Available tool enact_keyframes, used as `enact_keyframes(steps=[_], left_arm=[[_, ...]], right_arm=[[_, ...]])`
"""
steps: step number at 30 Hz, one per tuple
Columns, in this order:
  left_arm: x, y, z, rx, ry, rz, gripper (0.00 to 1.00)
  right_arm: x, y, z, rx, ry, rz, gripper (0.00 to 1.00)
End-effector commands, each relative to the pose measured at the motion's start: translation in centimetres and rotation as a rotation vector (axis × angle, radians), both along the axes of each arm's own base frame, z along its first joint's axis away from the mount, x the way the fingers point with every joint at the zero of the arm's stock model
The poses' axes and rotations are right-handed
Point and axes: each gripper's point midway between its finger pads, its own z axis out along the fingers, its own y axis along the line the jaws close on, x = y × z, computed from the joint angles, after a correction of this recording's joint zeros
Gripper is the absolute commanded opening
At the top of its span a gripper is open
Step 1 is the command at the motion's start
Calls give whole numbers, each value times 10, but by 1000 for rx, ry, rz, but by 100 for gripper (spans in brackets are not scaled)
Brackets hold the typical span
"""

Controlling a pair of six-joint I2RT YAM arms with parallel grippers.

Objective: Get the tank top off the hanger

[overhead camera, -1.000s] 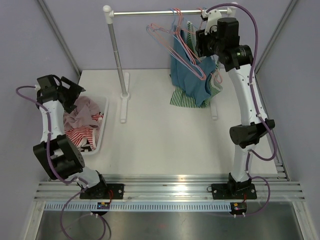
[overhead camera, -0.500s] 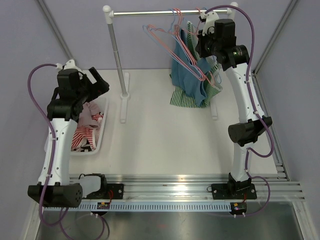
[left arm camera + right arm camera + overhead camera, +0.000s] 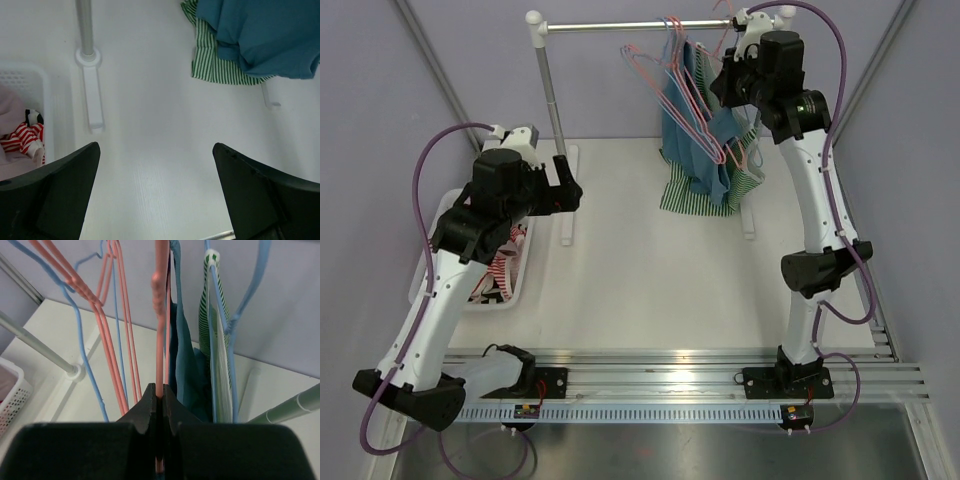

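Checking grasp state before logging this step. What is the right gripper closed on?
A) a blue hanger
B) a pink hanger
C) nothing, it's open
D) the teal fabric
B: in the right wrist view the right gripper has its jaws pressed together on the wire of the pink hanger, which runs straight up from between the fingers.

The tank top (image 3: 685, 140) is matt cloth, the hanger (image 3: 161, 295) glossy (coated wire), the rail (image 3: 610, 26) metal.
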Motion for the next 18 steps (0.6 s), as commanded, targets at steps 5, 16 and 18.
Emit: enact_keyframes(steps=[5, 16, 18], left_arm=[[-20, -23, 57, -47, -210, -137, 99], [-23, -68, 182, -96, -516, -310, 99], [-17, -86, 206, -122, -574, -366, 99]], right_arm=[[-62, -12, 102, 115, -224, 26, 0], [-155, -35, 90, 114, -140, 45, 0], [-172, -39, 89, 120, -123, 46, 0]])
